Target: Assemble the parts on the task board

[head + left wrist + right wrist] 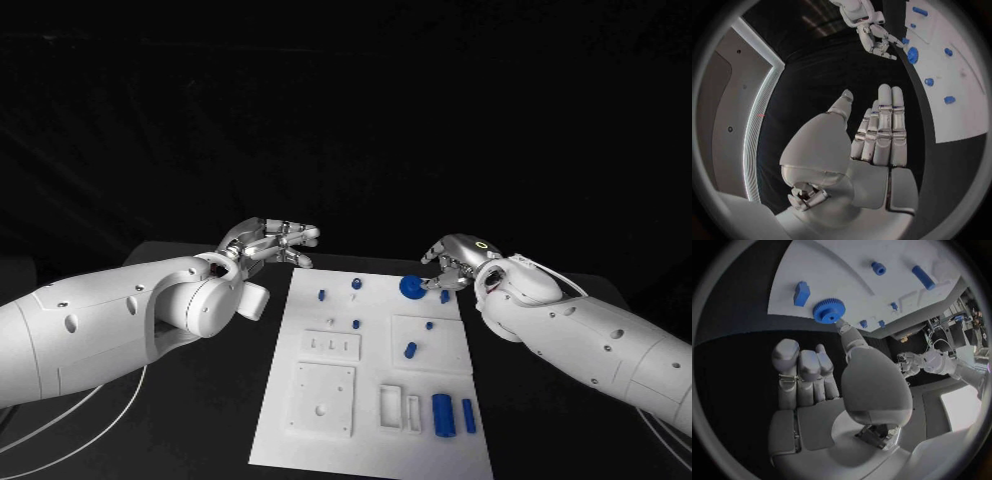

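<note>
Right hand (pixel 459 262) nearly shut, holding nothing, one fingertip just beside the blue gear (pixel 826 311) lying on the task board (pixel 361 440) at its far corner; a glancing touch may nudge the gear off the edge.

task board (pixel 378 370) lies mid-table (pixel 188 420); gear (pixel 411 287) stands at its far edge, two cylinders (pixel 453 414) at its near right, left hand (pixel 271 243) and right hand (pixel 454 258) flanking the far corners.
</note>
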Controlling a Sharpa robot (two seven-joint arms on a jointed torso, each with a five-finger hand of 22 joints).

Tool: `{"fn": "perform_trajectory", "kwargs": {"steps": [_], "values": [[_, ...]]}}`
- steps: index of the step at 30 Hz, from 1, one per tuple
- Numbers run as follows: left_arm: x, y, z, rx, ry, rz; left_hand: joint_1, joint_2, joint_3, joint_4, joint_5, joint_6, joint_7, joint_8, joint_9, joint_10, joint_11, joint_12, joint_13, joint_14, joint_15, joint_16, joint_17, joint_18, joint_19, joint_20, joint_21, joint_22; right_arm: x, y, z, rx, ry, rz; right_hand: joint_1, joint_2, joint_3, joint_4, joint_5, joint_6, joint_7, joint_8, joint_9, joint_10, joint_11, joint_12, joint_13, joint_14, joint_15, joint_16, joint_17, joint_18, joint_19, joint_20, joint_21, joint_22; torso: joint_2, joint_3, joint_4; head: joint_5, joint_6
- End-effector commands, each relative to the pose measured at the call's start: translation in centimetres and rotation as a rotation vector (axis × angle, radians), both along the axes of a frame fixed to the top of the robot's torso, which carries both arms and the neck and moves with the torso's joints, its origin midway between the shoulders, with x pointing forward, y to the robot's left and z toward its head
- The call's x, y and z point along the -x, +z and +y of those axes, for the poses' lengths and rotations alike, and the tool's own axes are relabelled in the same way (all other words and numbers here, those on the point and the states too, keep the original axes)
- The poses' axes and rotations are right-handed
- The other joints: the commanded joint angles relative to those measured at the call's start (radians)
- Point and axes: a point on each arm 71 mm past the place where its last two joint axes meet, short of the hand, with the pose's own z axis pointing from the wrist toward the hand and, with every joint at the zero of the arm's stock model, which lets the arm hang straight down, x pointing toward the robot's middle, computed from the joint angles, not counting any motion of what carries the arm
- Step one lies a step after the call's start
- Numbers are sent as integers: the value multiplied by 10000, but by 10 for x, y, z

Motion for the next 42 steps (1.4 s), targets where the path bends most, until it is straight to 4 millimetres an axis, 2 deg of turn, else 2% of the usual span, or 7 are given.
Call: {"fn": "perform_trajectory", "kwargs": {"steps": [1, 6, 13, 19, 27, 31, 42], "values": [[0, 2, -4, 69, -256, -100, -33, 97, -19, -35, 45, -41, 8, 52, 8, -151, 18, -11, 9, -21, -5, -14, 11, -99, 30, -11, -3, -9, -2, -6, 1, -164, 21, 581, -10, 99, 71, 11, -48, 3, -5, -36, 4, 96, -4, 70, 39, 89, -11, 64, 38, 106, 387, 63, 72, 1013, 19, 0, 23, -10, -2], [0, 1, -5, 69, -296, -90, -31, 93, -19, -40, 43, -48, 14, 51, 7, -197, 30, -15, 8, -24, 1, -11, 13, -90, 31, -5, 4, -9, -5, -11, 2, -414, -104, 811, -35, 135, 101, 11, -34, -11, 1, -34, 2, 130, 2, 161, 114, 97, -8, 122, 108, 120, 374, 67, 163, 1020, 23, -3, 42, 10, -34], [0, 1, -6, 63, -310, -81, -26, 100, -14, -43, 43, -48, 14, 51, 7, -223, 35, -16, 8, -27, 4, -8, 14, -85, 28, -1, 8, -10, -7, -16, 7, -540, -137, 1111, -66, 166, 132, 25, -48, -1, 2, -43, -3, 121, 3, 164, 121, 95, -4, 132, 124, 118, 362, 71, 216, 1025, 33, 7, 6, 20, -80], [-1, 1, -8, 65, -353, -72, -35, 98, -14, -38, 43, -59, 18, 52, 7, -273, 47, -15, 8, -35, 11, -6, 16, -78, 23, 7, 16, -12, -10, -20, 10, -502, -185, 1293, -51, 185, 162, 17, -70, -26, 8, -36, 1, 113, 9, 159, 120, 92, 0, 127, 126, 125, 346, 76, 216, 1018, 10, -2, 52, -42, -110], [0, 1, -9, 56, -391, -33, -35, 98, -14, -38, 43, -59, 18, 52, 7, -273, 47, -15, 8, -35, 11, -6, 16, -78, 23, 7, 16, -12, -11, -22, 12, -483, -206, 1386, -64, 218, 214, 24, -111, -28, 12, -35, 1, 116, 9, 163, 121, 97, 2, 136, 140, 124, 337, 80, 254, 1021, 35, 2, 47, 62, -128], [0, 1, -10, 58, -424, -17, -42, 83, -14, -28, 44, -97, 25, 49, 5, -295, 53, -15, 8, -32, 14, 1, 18, -73, 20, 12, 23, -17, -12, -24, 13, -460, -199, 1460, -63, 232, 324, -8, -170, -5, 10, -37, -1, 130, 7, 181, 135, 100, 0, 152, 158, 125, 331, 77, 273, 1018, 25, 0, 69, 25, -157], [0, 1, -11, 29, -433, 1, -42, 83, -14, -28, 44, -97, 25, 49, 5, -295, 53, -15, 8, -32, 14, 1, 18, -73, 20, 12, 23, -17, -13, -28, 16, -373, -172, 1731, -190, 320, 496, 9, -110, 83, -4, -38, -1, 139, -3, 193, 148, 100, -6, 167, 178, 117, 322, 73, 341, 1025, 20, 3, 47, 51, -190]]}}
